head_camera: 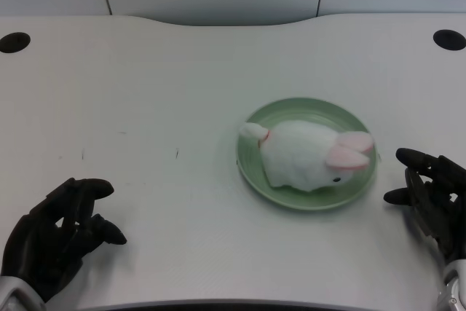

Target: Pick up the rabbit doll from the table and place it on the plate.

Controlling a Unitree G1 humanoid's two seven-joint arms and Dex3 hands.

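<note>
A white rabbit doll (309, 154) with pink ears lies on the round green plate (291, 113) right of the table's middle. Its head points toward the right and front, its tail toward the left. My left hand (54, 237) hovers low at the front left corner, far from the plate. It holds nothing, and its fingers are apart and loosely bent.
My right hand (433, 194) rests at the front right, just beside the plate's right rim. Two dark round holes (14, 41) (448, 39) sit at the table's far corners. A pale wall runs behind the table's curved back edge.
</note>
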